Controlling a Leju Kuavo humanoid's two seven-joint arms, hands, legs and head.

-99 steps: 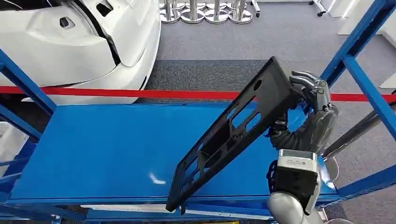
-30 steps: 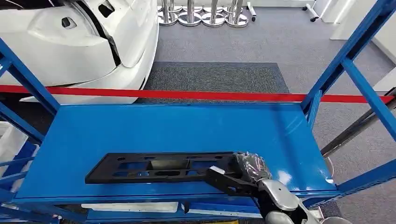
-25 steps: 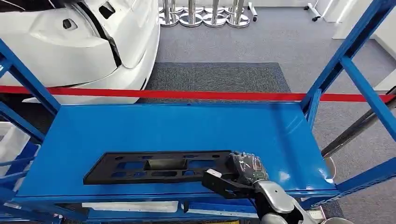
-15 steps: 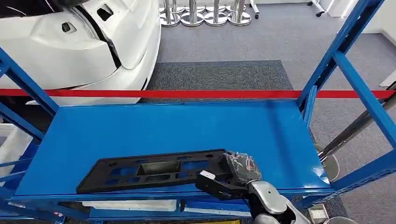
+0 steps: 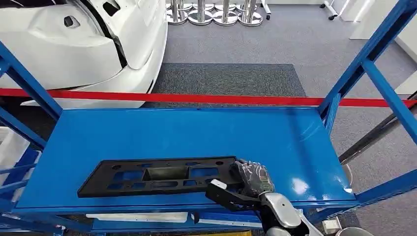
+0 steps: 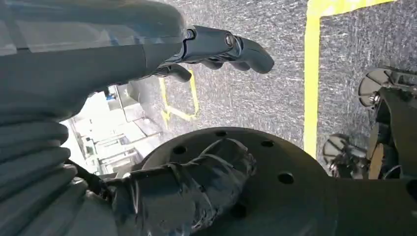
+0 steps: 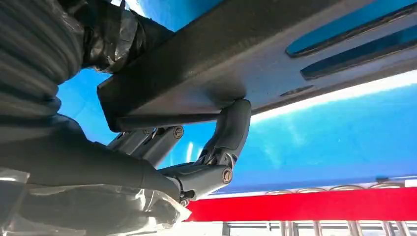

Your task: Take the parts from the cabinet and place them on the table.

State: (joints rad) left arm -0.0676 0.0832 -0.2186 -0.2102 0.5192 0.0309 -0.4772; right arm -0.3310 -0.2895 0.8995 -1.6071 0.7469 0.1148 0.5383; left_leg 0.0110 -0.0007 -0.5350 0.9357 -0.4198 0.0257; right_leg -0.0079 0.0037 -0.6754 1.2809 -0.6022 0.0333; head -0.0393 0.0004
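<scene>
Left hand (image 6: 216, 46) hangs over grey carpet, fingers apart, holding nothing. The black plate (image 5: 157, 175) lies flat at about 7 o'clock on the blue table (image 5: 196, 135), by the near edge. Right hand (image 5: 251, 178) reaches up from 6 o'clock and grips the plate's right end. White car body (image 5: 83, 44) and red tape (image 5: 236, 100) sit at 11 to 12 o'clock.

The blue table (image 5: 172, 132) has lots of bare top from 9 o'clock round to 3 o'clock of the black part (image 5: 157, 175). The part lies flat along the near edge and blocks that strip. The right hand (image 5: 252, 178) holds its end at 3 o'clock. Slanted blue posts (image 5: 366, 59) stand at both ends. A red bar (image 5: 221, 99) runs along the far edge at 12 o'clock.
</scene>
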